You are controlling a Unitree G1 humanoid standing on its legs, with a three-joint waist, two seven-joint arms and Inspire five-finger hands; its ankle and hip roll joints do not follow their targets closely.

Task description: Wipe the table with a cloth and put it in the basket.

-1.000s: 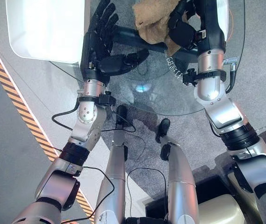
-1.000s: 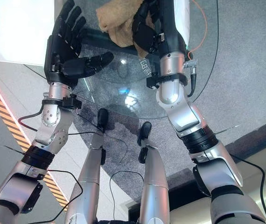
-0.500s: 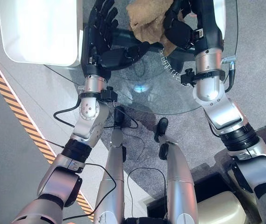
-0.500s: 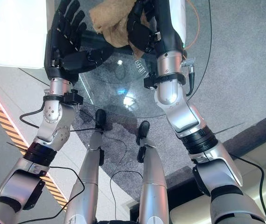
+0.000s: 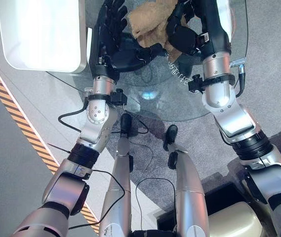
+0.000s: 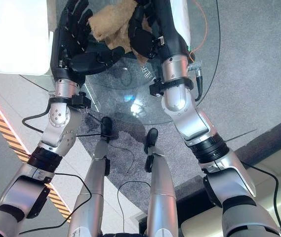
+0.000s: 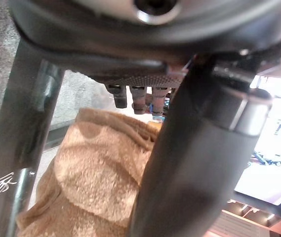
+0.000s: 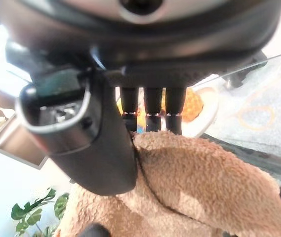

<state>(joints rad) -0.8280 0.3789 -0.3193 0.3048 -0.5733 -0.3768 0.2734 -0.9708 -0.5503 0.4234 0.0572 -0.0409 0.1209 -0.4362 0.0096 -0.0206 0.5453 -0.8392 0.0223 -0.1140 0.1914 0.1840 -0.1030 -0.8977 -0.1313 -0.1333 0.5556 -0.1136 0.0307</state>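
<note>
Both hands had drawn closer together across the glass table [image 5: 180, 106] since a second earlier, the left hand [image 5: 111, 37] sliding in until its thumb reached the near edge of the cloth [image 5: 150, 19]; the right hand [image 5: 182, 32] had kept its hold on the far side of that tan bundle, fingers curled down into the fleece, as its own wrist camera confirmed; the left hand's fingers lay straight and spread, clamped on nothing, palm turned toward the cloth, probably to steady or gather it; the cloth itself hung crumpled above the table between the two hands, held in the right one; a white basket [image 5: 36, 34] stood just beside the left hand, conveniently near for the drop; judging by this, the cloth seemed picked up and the drop not yet made.
</note>
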